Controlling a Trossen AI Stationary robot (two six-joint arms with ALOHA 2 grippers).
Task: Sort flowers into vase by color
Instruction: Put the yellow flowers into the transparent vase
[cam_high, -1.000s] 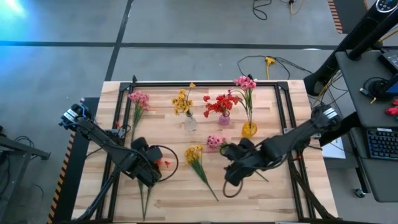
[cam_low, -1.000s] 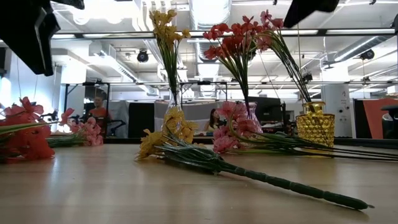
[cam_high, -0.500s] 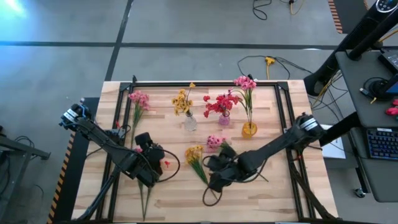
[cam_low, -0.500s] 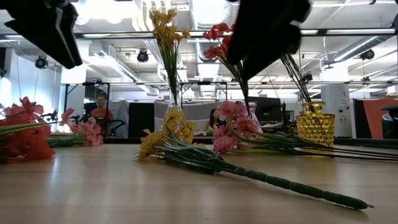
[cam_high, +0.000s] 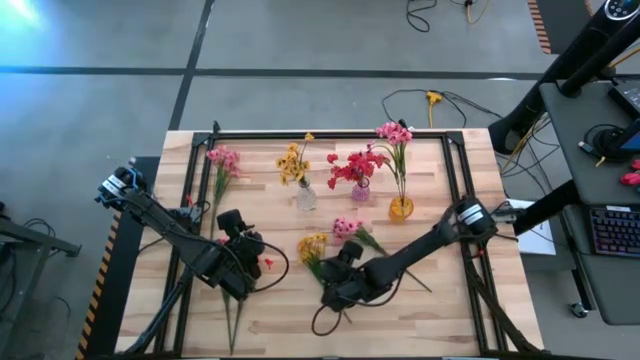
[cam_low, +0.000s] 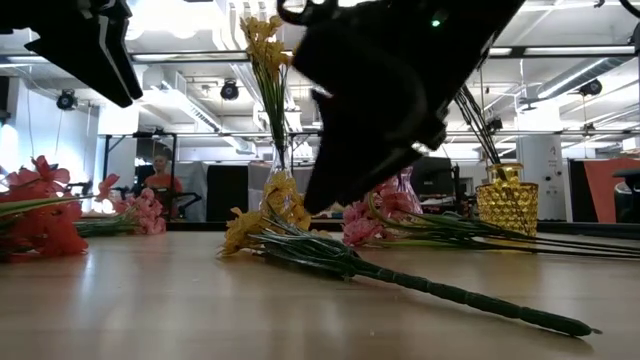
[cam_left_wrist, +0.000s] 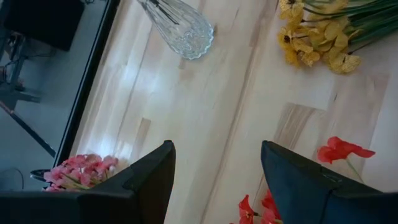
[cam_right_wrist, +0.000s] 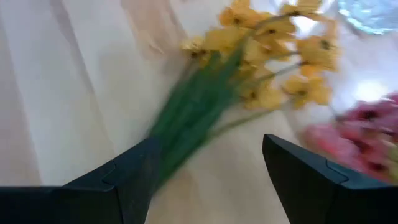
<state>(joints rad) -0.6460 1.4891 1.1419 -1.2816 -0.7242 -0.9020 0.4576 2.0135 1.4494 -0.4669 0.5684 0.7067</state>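
A yellow flower (cam_high: 312, 246) lies flat on the table, its blossoms toward the far side and its green stem (cam_right_wrist: 196, 118) running toward the near edge. My right gripper (cam_right_wrist: 211, 180) hangs open just above that stem, one finger on each side, touching nothing; it also shows in the high view (cam_high: 330, 288). My left gripper (cam_left_wrist: 217, 180) is open and clear of the table at the near left, above a lying red flower (cam_left_wrist: 339, 150). A pink flower (cam_high: 347, 228) lies beside the yellow one. Another pink flower (cam_high: 222, 160) lies at the far left.
Three vases stand in a row at the far middle: a clear one (cam_high: 305, 197) with yellow flowers, a pink one (cam_high: 360, 190) with red flowers, an amber one (cam_high: 400, 208) with a pink flower. A black frame (cam_high: 455, 180) edges the table. Bare wood lies along the near edge.
My right gripper has come down and toward the table's left, over the lying yellow flower, turning a little as it went. My left gripper has turned and moved a little up and toward the table's far side and middle. No flower has moved.
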